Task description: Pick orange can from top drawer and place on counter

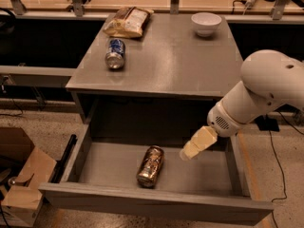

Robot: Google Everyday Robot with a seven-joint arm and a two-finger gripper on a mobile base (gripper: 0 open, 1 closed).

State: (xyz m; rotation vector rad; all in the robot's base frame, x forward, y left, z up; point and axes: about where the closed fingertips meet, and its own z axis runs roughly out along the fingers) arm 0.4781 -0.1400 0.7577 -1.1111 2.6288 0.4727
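The orange can (150, 166) lies on its side on the floor of the open top drawer (156, 204), near the middle, its end towards the front panel. My gripper (196, 145) hangs inside the drawer space, to the right of the can and a little above it, apart from it and holding nothing. The white arm (266, 91) reaches in from the right. The grey counter (175, 56) is the cabinet top behind the drawer.
On the counter lie a blue-and-white can (115, 53) on its side, a snack bag (128, 21) at the back left and a white bowl (206, 23) at the back right. A cardboard box (23, 184) stands on the floor at the left.
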